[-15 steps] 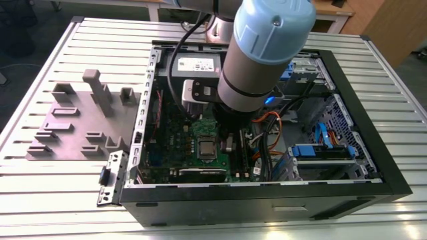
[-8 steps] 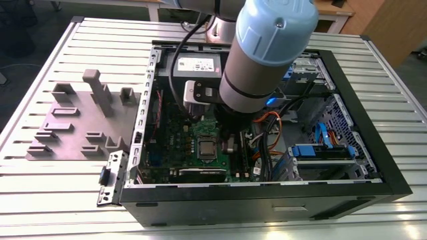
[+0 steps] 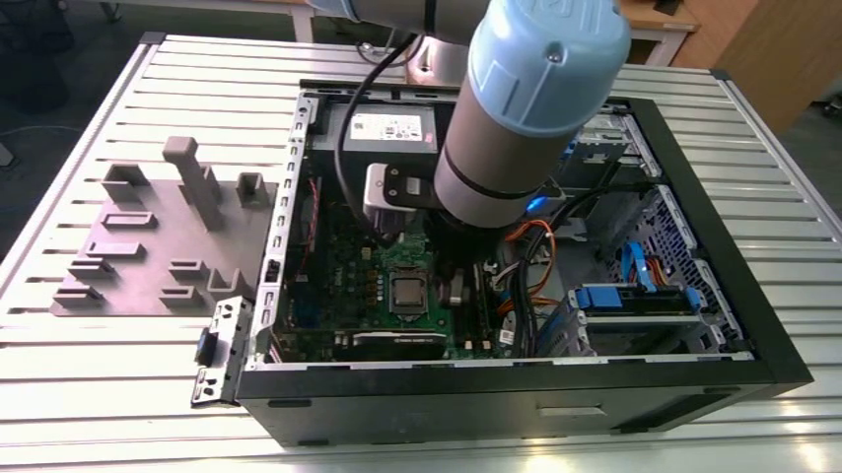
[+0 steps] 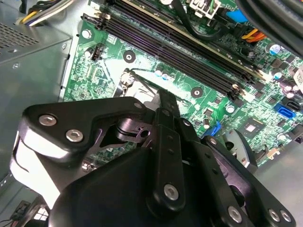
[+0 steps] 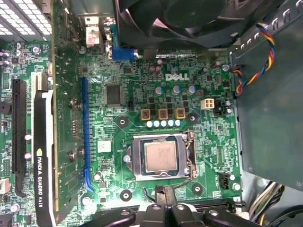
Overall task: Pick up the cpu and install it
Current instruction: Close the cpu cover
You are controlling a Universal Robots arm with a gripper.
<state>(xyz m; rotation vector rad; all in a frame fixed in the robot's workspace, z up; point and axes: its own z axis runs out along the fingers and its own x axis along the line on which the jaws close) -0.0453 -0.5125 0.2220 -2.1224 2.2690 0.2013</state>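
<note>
First wrist view has the gripper (image 5: 163,208) closest to the lens, its dark linkage and one narrow finger (image 5: 164,194) reaching toward the edge of the socket frame (image 5: 163,156). Just beyond that finger lies the cpu (image 5: 160,156), a silver-grey square sitting flat inside the frame, its edges square to the frame's opening. It looks seated; nothing is gripping it, and the finger stands beside the socket, not on the chip. A thin wire lever (image 5: 191,156) runs along one side of the frame, but whether the frame is latched down over the chip I cannot say from here.

The second wrist view shows the same linkage (image 4: 165,156) from behind, and the claw is pressed together.

Past the socket, the green motherboard (image 5: 142,94) carries a row of capacitors, a graphics card (image 5: 45,156) standing in its slot to one side, and a black fan (image 5: 189,19) further off.

Farthest out, the exterior view has the arm (image 3: 526,108) plunged into the open computer case (image 3: 684,296), which lies on a slatted table (image 3: 118,394); the chip (image 3: 406,293) shows on the board beside the wrist. A grey fixture (image 3: 158,246) sits at the exterior view's left.

By my reading, the placing is done; any latching remains unconfirmed.
</note>
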